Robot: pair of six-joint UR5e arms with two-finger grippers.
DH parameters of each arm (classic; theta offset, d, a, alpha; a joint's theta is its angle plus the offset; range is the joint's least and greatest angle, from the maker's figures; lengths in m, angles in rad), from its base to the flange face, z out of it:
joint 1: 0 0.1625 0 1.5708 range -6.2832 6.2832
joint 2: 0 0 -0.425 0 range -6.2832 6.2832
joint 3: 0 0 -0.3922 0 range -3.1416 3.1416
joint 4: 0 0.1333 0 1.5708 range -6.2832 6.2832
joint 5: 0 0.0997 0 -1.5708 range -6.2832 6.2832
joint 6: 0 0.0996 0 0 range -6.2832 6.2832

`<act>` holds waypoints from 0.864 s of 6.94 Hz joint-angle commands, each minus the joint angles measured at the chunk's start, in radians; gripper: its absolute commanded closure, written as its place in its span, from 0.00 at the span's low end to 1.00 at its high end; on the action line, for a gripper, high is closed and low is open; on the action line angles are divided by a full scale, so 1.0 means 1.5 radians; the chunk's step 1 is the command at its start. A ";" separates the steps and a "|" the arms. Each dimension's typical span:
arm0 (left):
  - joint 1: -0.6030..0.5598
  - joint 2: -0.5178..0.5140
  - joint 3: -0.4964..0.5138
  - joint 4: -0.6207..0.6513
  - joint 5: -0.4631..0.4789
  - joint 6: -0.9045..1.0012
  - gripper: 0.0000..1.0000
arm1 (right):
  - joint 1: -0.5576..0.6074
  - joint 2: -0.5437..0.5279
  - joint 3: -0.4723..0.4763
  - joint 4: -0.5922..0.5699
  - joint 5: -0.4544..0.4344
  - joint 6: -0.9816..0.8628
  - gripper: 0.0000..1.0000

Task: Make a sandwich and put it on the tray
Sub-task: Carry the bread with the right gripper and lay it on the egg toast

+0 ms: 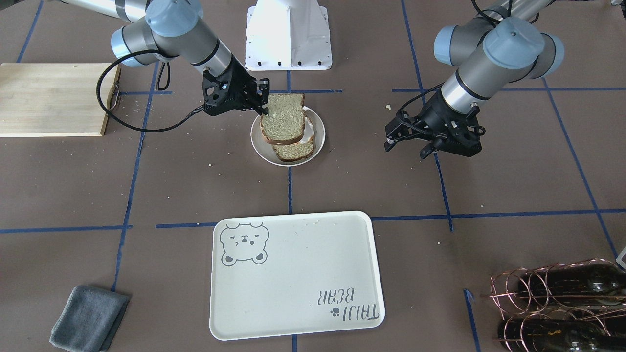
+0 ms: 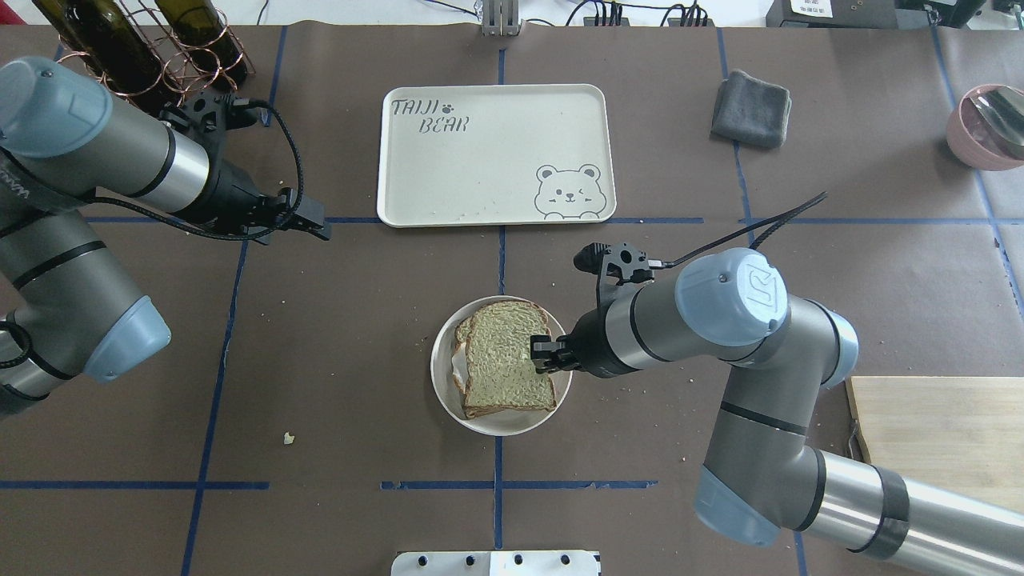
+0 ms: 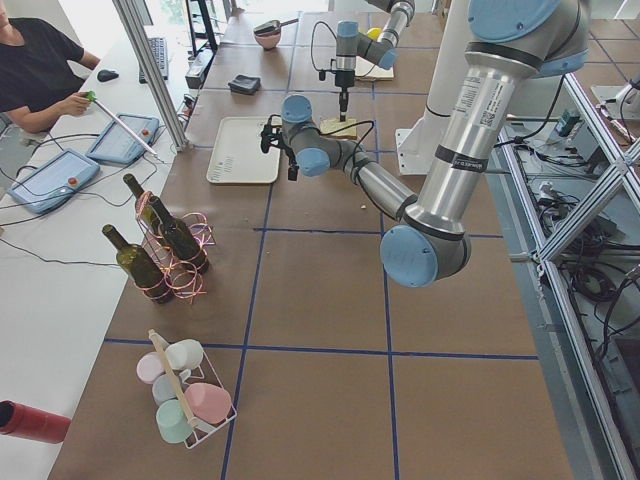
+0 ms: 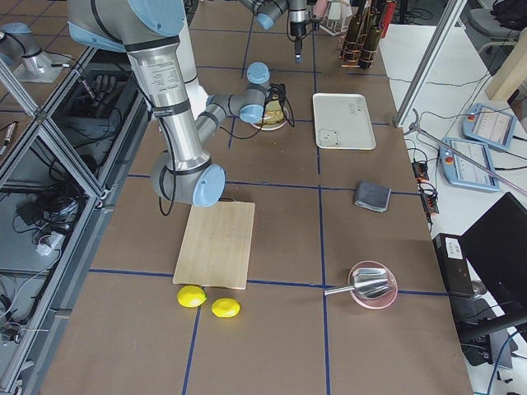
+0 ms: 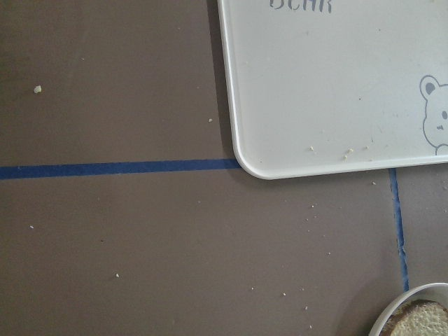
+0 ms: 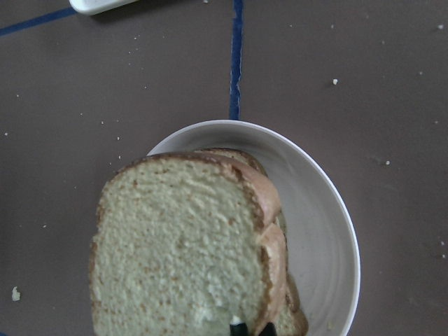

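My right gripper (image 1: 264, 108) is shut on the edge of the top bread slice (image 1: 283, 120) and holds it over the small off-white plate (image 1: 260, 148). On the plate lie the lower slice (image 1: 295, 151) and a bit of white egg (image 1: 308, 135). I cannot tell whether the held slice rests on them. In the overhead view the gripper (image 2: 538, 358) pinches the slice (image 2: 504, 360) at its right edge. The right wrist view shows the slice (image 6: 182, 259) over the plate (image 6: 329, 231). The cream bear tray (image 1: 293, 274) holds nothing. My left gripper (image 1: 406, 144) hovers open and empty beside the tray's corner (image 5: 259, 164).
A wooden cutting board (image 1: 49, 98) lies on my right side. A grey cloth (image 1: 88, 318) lies beyond the tray. A wire rack of dark bottles (image 1: 557, 303) stands far left. A pink bowl (image 2: 988, 124) sits at the far right corner. Two lemons (image 4: 206, 300) lie past the board.
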 commanded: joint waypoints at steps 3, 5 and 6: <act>0.002 -0.001 0.000 0.000 0.000 -0.003 0.00 | -0.010 0.030 -0.058 -0.003 -0.011 0.000 0.27; 0.026 -0.010 0.007 0.000 0.000 -0.005 0.00 | 0.018 0.029 -0.050 -0.007 0.006 -0.001 0.00; 0.058 -0.012 0.006 0.001 0.010 -0.023 0.00 | 0.073 0.031 -0.041 -0.043 0.074 -0.001 0.00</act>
